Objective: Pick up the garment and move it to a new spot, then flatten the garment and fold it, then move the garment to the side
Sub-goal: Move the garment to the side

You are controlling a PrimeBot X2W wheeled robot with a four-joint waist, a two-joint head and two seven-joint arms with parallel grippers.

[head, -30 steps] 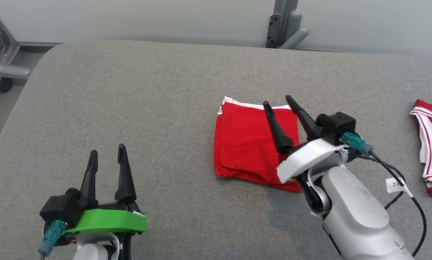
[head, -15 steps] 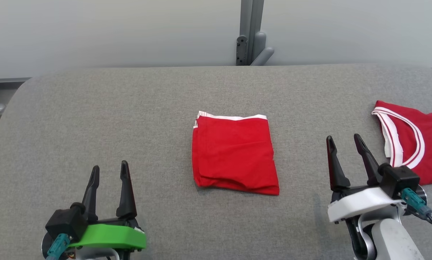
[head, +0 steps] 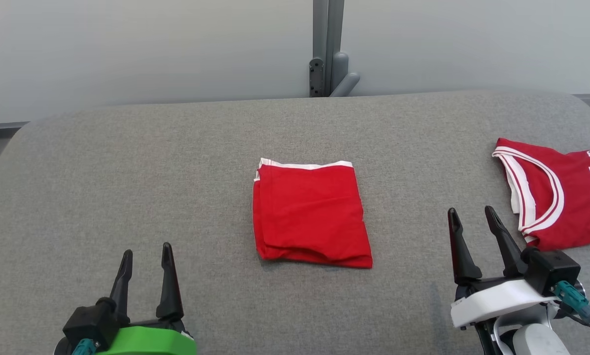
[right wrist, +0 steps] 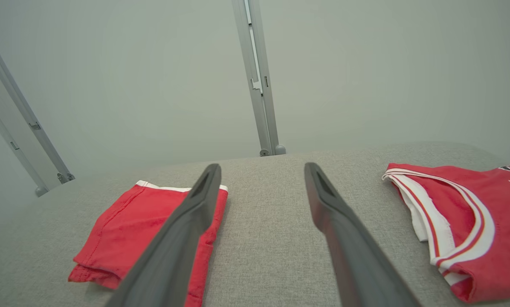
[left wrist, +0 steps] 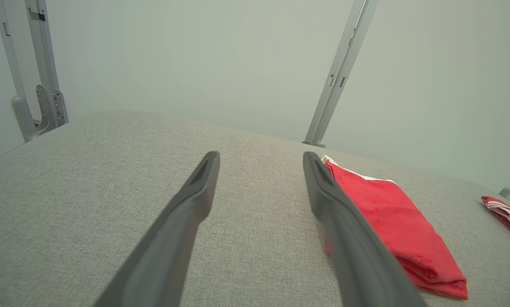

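Right gripper (head: 470,210) has left the garment (head: 311,214); its jaws and the left gripper's (head: 147,249) stand apart. Jersey's (head: 556,197) lettering is cut off.

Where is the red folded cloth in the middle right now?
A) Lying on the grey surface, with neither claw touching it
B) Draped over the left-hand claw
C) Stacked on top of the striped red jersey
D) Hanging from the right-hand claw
A: the folded red garment lies on the grey surface, while the left gripper and right gripper stand open, apart from it.
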